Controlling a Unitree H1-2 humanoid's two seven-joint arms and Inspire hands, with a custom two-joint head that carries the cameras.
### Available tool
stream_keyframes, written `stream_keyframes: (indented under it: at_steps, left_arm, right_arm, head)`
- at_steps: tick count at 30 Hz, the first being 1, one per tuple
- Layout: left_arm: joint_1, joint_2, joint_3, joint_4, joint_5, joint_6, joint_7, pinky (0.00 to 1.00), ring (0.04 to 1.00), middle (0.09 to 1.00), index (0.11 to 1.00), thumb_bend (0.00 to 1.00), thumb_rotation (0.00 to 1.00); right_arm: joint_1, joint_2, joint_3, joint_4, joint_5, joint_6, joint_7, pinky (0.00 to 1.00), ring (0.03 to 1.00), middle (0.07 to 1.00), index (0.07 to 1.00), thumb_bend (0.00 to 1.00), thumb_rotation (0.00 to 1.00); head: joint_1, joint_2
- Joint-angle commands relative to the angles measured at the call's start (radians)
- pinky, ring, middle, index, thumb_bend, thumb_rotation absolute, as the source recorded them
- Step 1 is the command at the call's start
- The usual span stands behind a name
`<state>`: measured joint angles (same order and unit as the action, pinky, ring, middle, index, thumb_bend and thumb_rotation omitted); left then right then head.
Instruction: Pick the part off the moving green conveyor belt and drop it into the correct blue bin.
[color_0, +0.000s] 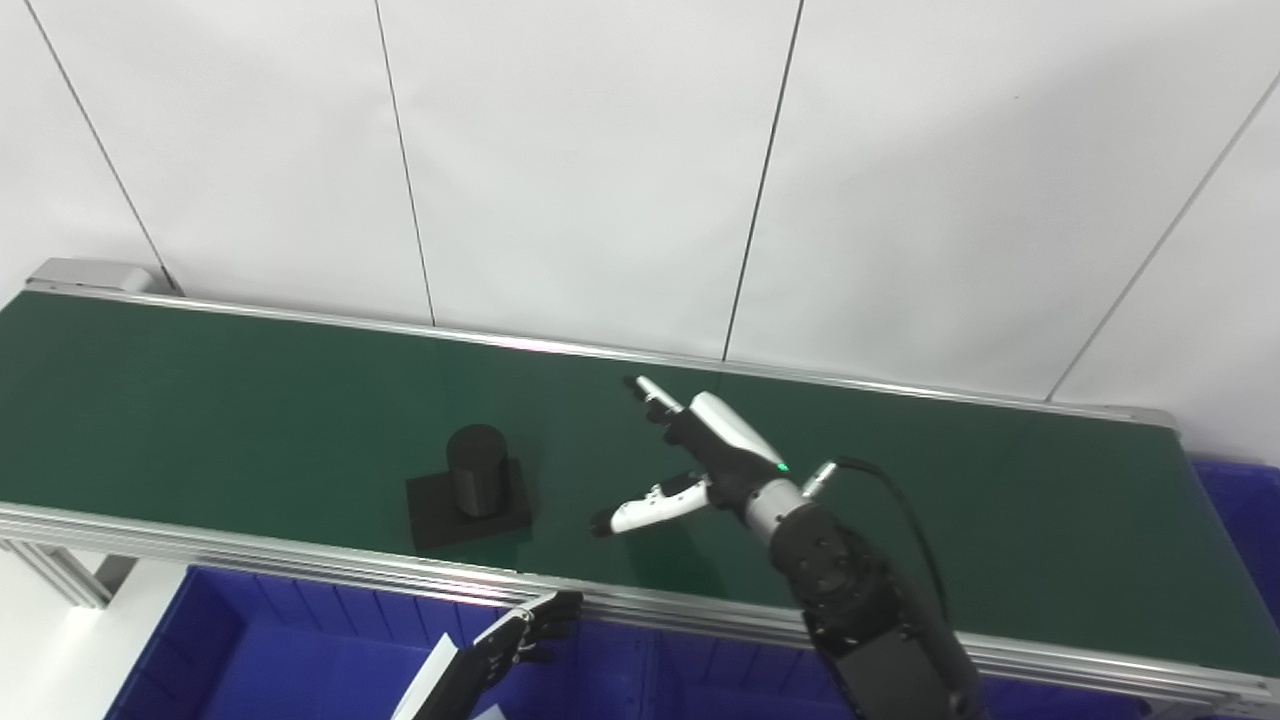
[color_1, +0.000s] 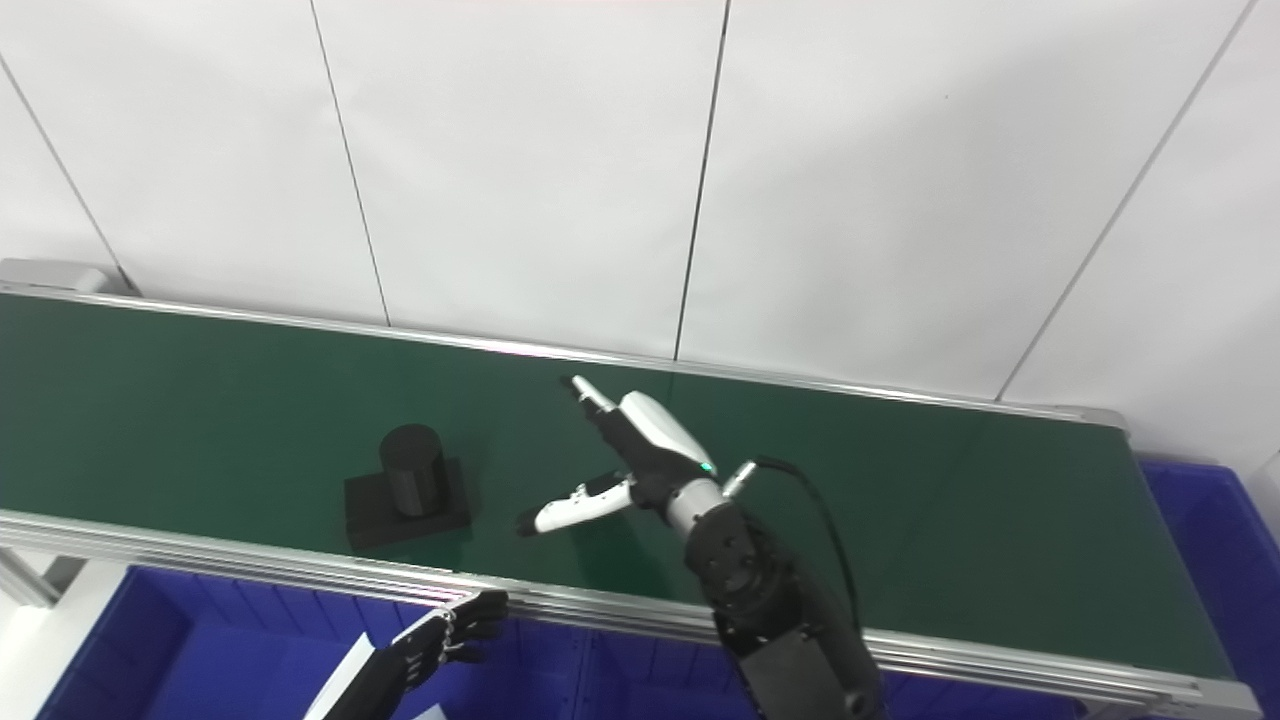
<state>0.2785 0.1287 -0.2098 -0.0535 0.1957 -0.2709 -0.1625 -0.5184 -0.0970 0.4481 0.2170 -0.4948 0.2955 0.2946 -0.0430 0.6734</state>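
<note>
- One black part (color_0: 470, 487), a short cylinder standing upright on a square base, sits on the green belt (color_0: 200, 400) close to its near edge, left of the middle
- The right hand (color_0: 690, 455) hovers over the belt just right of the part, spread wide and holding nothing, thumb reaching toward the near edge and fingers toward the far edge
- The left hand (color_0: 520, 635) hangs below the near rail over the blue bin (color_0: 250, 650); it holds nothing and its fingers look loosely curled, though it is partly cut off by the frame
- Risk: the belt moves, so the part may drift out of the open hand's span before the fingers close, leaving a grasp on air or a glancing knock
- Risk: a push on the tall cylinder could tip or skid the part toward the near rail, since it already sits close to that edge
- Risk: gripping only the smooth round cylinder may let it slip during the lift
- Count: one part, one belt, two hands; blue bins show along the near edge and at the right end (color_0: 1240, 510), with dividers visible, exact number unclear
</note>
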Motion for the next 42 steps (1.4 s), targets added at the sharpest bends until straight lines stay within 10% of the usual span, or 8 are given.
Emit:
stream_keyframes:
  at_steps: [1, 32, 42]
  left_arm:
    - [-0.01, -0.007, -0.006, -0.012, 0.008, -0.017, 0.01, 0.79, 0.826, 0.853, 0.856, 0.83, 0.18]
    - [-0.007, -0.029, -0.028, -0.018, 0.029, -0.016, 0.012, 0.78, 0.82, 0.846, 0.828, 0.82, 0.15]
    - [0.001, -0.029, -0.03, -0.03, 0.032, -0.016, 0.013, 0.81, 0.834, 0.853, 0.841, 0.81, 0.15]
  right_arm:
    - [-0.065, 0.019, 0.006, 0.01, -0.014, -0.077, -0.039, 0.89, 0.935, 0.974, 1.0, 0.94, 0.35]
    - [-0.203, 0.138, 0.113, 0.385, -0.107, -0.258, -0.156, 0.87, 0.908, 0.943, 0.992, 0.93, 0.21]
    - [-0.194, 0.178, 0.1, 0.519, -0.094, -0.331, -0.258, 0.59, 0.726, 0.869, 0.87, 0.8, 0.01]
  head:
    - [0.004, -0.002]
    - [0.021, 0.003]
    - [0.021, 0.01]
